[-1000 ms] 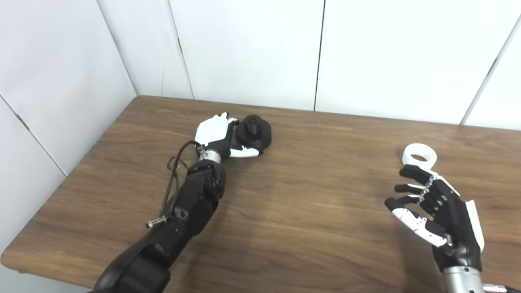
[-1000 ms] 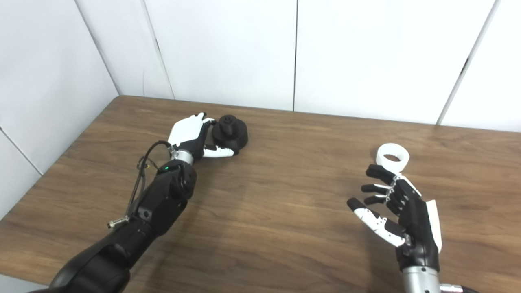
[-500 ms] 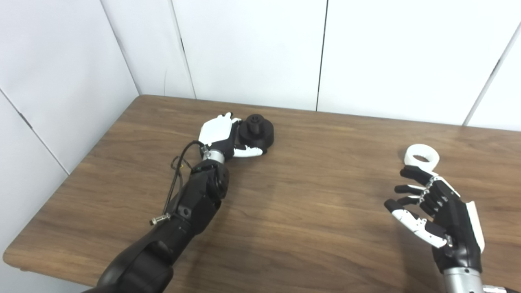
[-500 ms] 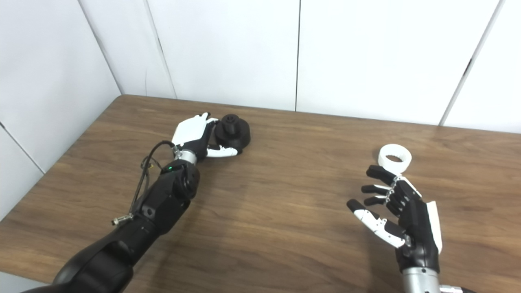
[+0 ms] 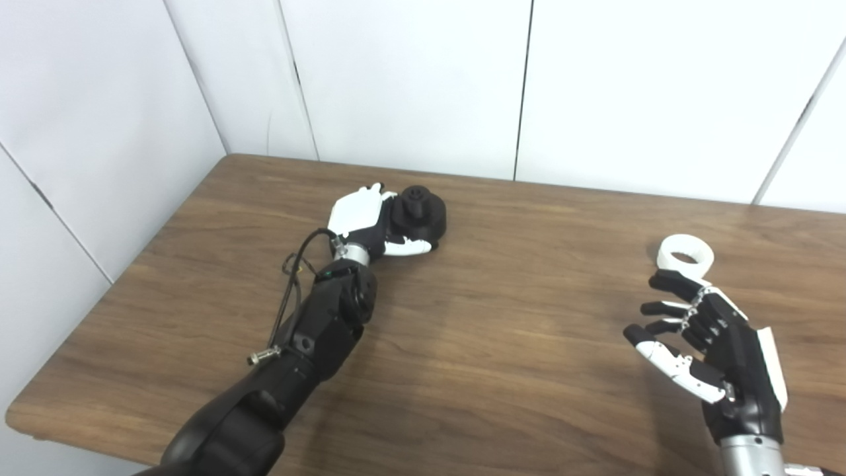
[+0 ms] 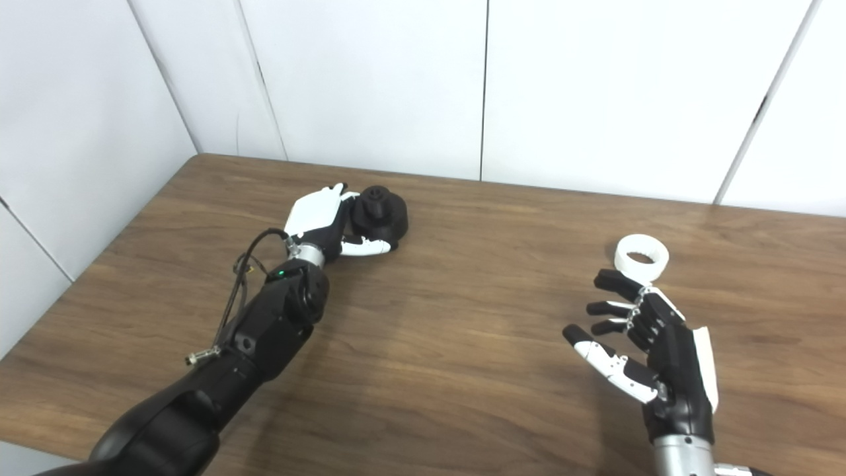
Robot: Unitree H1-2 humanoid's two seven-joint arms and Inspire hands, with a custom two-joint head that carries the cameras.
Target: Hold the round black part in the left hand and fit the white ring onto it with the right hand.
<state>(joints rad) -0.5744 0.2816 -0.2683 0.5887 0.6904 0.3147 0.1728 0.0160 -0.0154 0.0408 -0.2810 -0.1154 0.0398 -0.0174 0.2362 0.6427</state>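
Upper centre-left of the frame: left hand [image 5: 362,218] open beside the round black part [image 5: 416,215], which sat on the table [image 5: 502,344]. Right hand [image 5: 710,350] hung open and empty at lower right, w/ the white ring [image 5: 685,252] just beyond its fingertips. Grasp step; lift likely next, then the ring pickup.

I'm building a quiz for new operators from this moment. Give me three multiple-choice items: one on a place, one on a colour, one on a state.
1. Where does the ring lie?
A. on the table just beyond the right hand
B. on the black part
C. in the left hand

2. What colour is the round part at the left hand?
A. white
B. black
C. red

3. How is the right hand?
A. shut on the ring
B. open, holding nothing
C. resting flat on the black part

Key: 1 A, it lies on the wood beyond the fingertips. 2 B, dark against the left hand. 3 B, fingers apart.
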